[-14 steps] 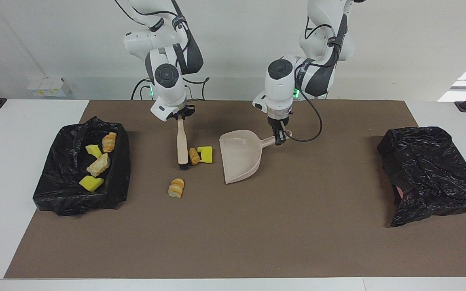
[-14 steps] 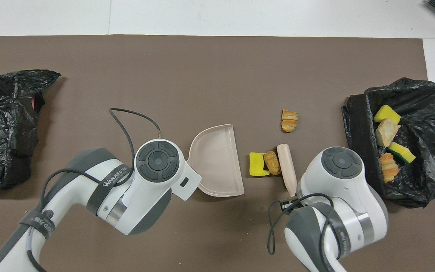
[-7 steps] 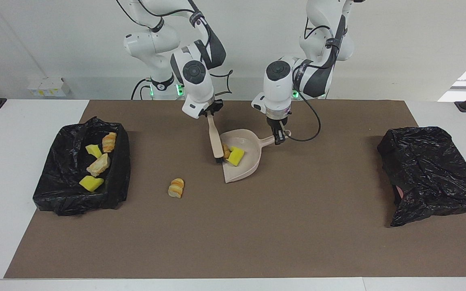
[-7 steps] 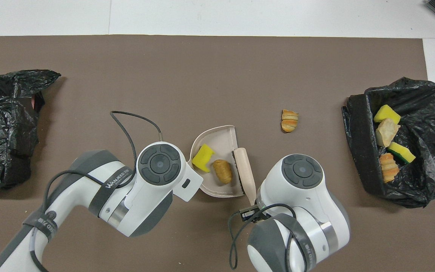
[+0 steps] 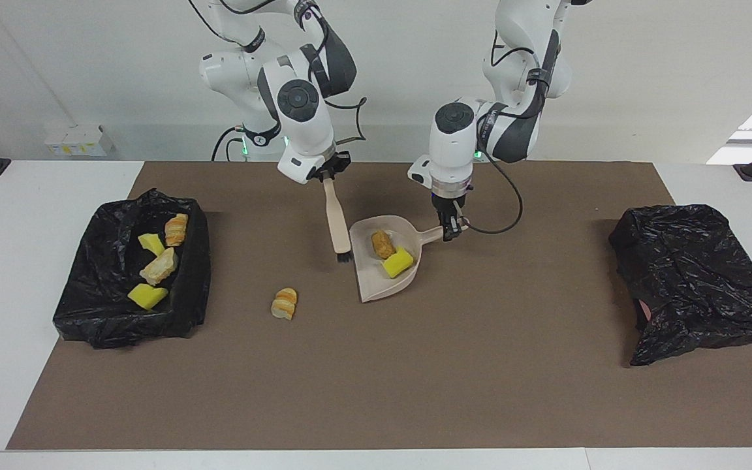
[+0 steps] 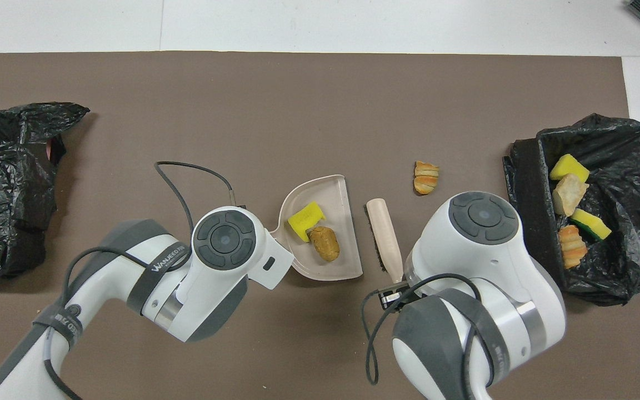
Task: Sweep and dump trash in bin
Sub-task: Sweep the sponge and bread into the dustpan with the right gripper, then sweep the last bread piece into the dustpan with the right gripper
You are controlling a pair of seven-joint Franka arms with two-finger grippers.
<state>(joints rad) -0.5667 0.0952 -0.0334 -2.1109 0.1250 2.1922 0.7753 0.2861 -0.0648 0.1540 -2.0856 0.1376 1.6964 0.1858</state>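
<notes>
Item: sweeping set, mid-task.

Change noted: a second ago the yellow sponge chunk (image 5: 398, 262) and the brown bread lump (image 5: 382, 244) lay on the brown mat (image 5: 376, 391) beside the brush (image 5: 337, 222); both now sit inside the dustpan (image 5: 376, 284). The brush has since drawn back and hangs just beside the pan's open edge, toward the right arm's end of the desk. Judged meaning: the striped bread lump is still to be swept up before this load goes to the bin.

Right claw (image 5: 325, 176): closed on the brush handle's top, over the mat nearer the robots than the pan. Brush long axis runs roughly away from the robots, bristles at the farther end, tilted slightly from upright.

Left claw (image 5: 451, 228): closed on the dustpan handle. Pan handle points toward the left arm's end; its open mouth faces the brush.

Trash remaining: one striped bread lump (image 5: 284, 303) on the mat, farther from the robots than the brush, apart from both tools, long axis roughly away from the robots.

Trash binned: four scraps in the open black-lined bin (image 5: 89, 313) at the right arm's end.

Other: a crumpled black bag (image 5: 696, 274) at the left arm's end.
</notes>
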